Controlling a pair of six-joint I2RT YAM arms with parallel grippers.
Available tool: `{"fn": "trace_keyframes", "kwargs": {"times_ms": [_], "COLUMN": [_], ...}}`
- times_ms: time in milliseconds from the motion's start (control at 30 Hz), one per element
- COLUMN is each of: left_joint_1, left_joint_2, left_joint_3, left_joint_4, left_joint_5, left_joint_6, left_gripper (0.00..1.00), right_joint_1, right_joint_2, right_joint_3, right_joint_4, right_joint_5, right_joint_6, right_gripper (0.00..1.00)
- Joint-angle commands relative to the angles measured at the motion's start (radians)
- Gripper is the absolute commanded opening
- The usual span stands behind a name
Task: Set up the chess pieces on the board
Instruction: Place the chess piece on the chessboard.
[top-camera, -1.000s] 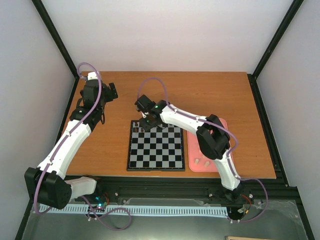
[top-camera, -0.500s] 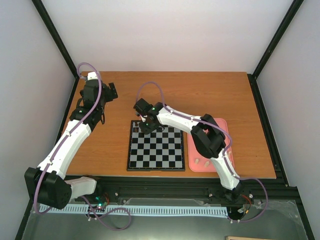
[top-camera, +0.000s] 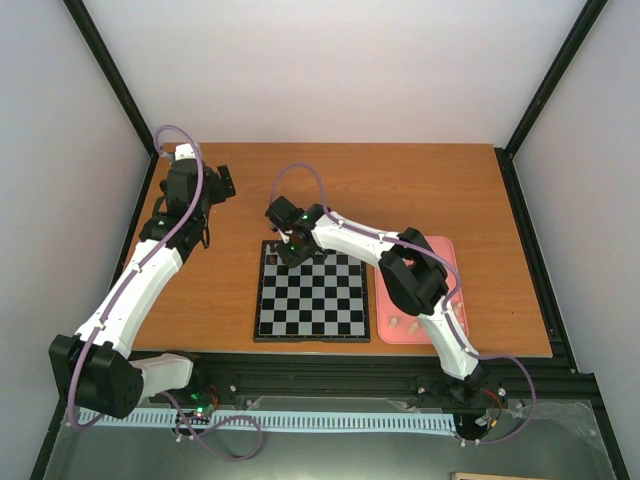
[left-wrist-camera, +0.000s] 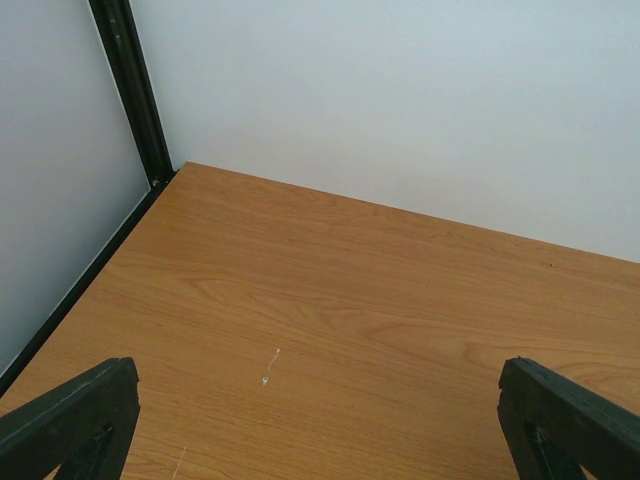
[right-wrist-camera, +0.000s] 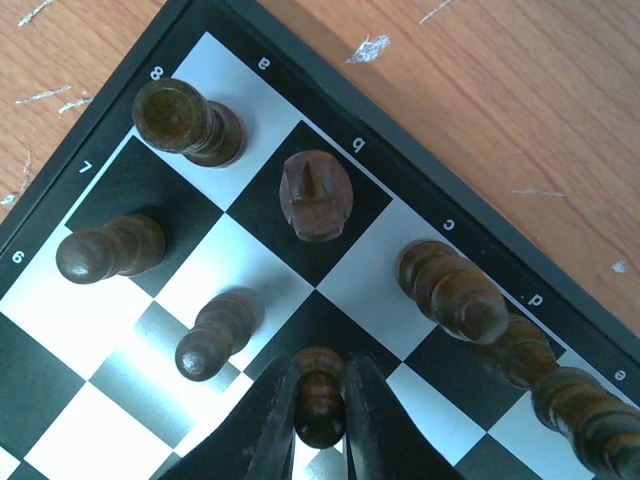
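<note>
Currently the right tool (right-wrist-camera: 322, 372) is clenched on a dark pawn (right-wrist-camera: 320, 415), upright (long axis vertical) over square c7 of the board (right-wrist-camera: 262, 268). Just beyond stands the c8 bishop (right-wrist-camera: 452, 292). Farther off, the left tool (left-wrist-camera: 320, 420) hangs released above the desk (left-wrist-camera: 350, 300), well apart.

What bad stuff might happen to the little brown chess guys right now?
The right end effector pinches a dark brown wooden pawn in a tight spot between a neighbouring dark brown pawn and a tall dark brown bishop. Opening or lifting away, it might bump one of them over. The held pawn might also tip if it is let go while not flat on the black-and-silver checkered board.
</note>
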Motion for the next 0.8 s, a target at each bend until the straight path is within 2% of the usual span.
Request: {"fn": "trace_keyframes", "kwargs": {"times_ms": [0,267,567,767], "left_joint_1": [-0.003,-0.003,-0.003,-0.003], "left_joint_2": [-0.002,-0.003,-0.002,-0.001], "left_joint_3": [0.011,0.010,0.012,0.013], "left_joint_4": [0.028,0.029,0.028,0.027], "left_joint_5": [-0.007,-0.006,-0.005,-0.006], "left_joint_6": [0.009,0.007,0.009,0.009], "left_gripper": [1.00,1.00,1.00,1.00], "right_joint_1": [0.009,0.009,0.009,0.009], "right_joint_2": [0.022,0.016,-0.013,-0.068], "right_joint_3": [0.023,0.013,-0.004,-0.030], "right_joint_4": [-0.012,-0.016,0.004,0.016], "right_joint_5": [0.024,0.026,0.003,0.002], "right_joint_6": [-0.008,-0.008,-0.016,-0.016], "right_gripper": [0.14,0.15,0.27,0.30]}}
